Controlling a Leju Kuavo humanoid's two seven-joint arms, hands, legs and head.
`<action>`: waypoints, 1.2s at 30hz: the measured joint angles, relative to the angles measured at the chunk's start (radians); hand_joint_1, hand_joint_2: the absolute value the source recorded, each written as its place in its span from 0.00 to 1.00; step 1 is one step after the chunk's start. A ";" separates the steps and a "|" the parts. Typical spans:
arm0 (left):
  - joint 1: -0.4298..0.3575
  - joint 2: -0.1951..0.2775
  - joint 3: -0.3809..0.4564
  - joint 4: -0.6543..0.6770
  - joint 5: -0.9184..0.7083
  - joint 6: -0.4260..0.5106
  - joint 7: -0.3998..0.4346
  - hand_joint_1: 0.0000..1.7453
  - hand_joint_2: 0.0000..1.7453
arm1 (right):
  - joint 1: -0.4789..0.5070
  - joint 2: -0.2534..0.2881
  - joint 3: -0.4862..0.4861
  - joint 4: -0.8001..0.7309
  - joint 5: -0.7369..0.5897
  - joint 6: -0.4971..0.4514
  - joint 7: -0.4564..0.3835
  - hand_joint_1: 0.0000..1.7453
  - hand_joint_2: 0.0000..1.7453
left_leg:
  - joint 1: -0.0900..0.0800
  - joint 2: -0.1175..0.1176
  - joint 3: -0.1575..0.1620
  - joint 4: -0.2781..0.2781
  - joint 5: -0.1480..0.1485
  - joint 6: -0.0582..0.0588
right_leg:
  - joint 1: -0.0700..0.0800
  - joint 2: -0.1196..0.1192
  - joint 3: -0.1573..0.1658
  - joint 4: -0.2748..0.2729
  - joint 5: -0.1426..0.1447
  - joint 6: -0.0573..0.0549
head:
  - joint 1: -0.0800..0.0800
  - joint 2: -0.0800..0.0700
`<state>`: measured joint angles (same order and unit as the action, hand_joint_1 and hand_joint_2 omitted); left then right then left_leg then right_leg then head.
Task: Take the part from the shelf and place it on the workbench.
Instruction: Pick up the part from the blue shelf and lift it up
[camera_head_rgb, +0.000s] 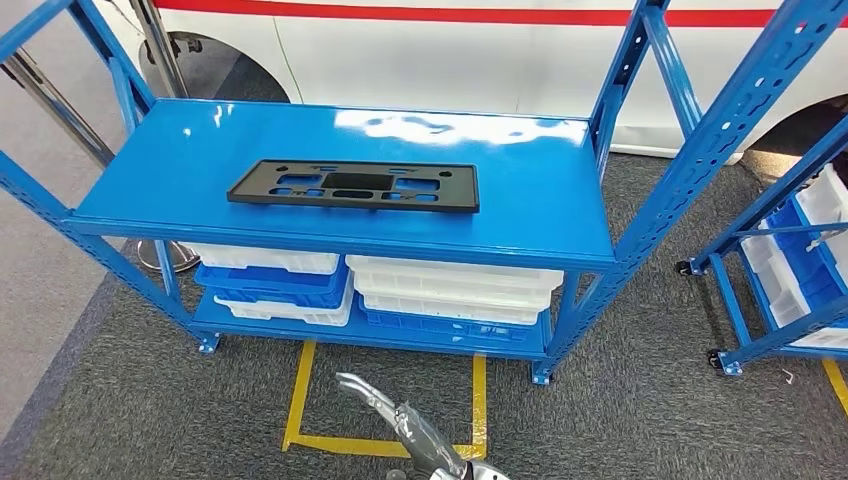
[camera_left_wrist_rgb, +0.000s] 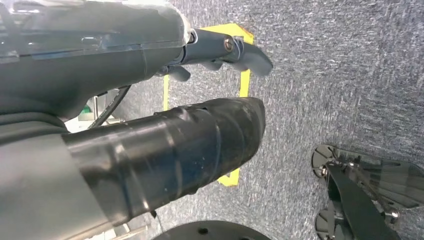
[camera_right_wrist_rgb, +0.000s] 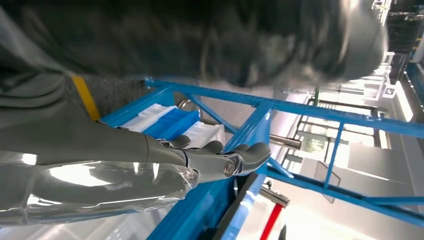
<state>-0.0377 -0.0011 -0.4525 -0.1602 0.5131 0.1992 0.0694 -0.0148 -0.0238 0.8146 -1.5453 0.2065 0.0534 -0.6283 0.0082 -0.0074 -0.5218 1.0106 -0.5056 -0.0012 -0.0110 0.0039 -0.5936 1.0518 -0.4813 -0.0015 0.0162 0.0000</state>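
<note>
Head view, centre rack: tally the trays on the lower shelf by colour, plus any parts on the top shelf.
White trays: 4
Blue trays: 2
Black part: 1
Total: 7

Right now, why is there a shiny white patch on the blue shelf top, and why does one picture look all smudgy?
In the head view, the glossy blue metal shelf top mirrors brightness from above as white glare behind the flat black plastic part, which stays sharp. In the right wrist view, a dark shape up close is smeared, and the far background is washed out white. In the left wrist view, the grey carpet looks crisp.
</note>
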 joint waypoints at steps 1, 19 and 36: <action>0.000 -0.001 0.000 0.000 0.000 0.001 0.000 0.00 0.00 | 0.003 -0.002 0.000 -0.003 0.001 0.000 -0.001 0.00 0.00 | 0.001 0.001 0.000 -0.001 -0.002 -0.004 | 0.000 0.001 0.001 -0.001 0.000 -0.006 | 0.000 0.000; 0.000 -0.001 0.000 0.001 0.014 -0.008 -0.004 0.00 0.00 | 0.004 -0.006 0.000 -0.011 0.012 0.001 -0.007 0.00 0.00 | -0.002 0.003 -0.013 -0.010 0.026 0.032 | 0.007 -0.003 0.054 0.043 -0.068 0.002 | 0.000 0.000; -0.004 -0.003 0.000 0.002 0.016 -0.012 -0.012 0.00 0.00 | -0.006 -0.003 0.006 -0.008 0.013 0.001 -0.006 0.00 0.00 | 0.002 0.002 -0.029 0.168 -0.105 -0.010 | 0.008 -0.001 0.003 -0.020 0.014 -0.048 | 0.005 0.000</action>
<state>-0.0417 -0.0039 -0.4524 -0.1579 0.5295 0.1877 0.0570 -0.0208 -0.0263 0.8210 -1.5532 0.2191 0.0543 -0.6347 0.0101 -0.0053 -0.5505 1.1787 -0.6105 -0.0116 -0.0025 0.0027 -0.5903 1.0317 -0.4676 -0.0496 0.0210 0.0002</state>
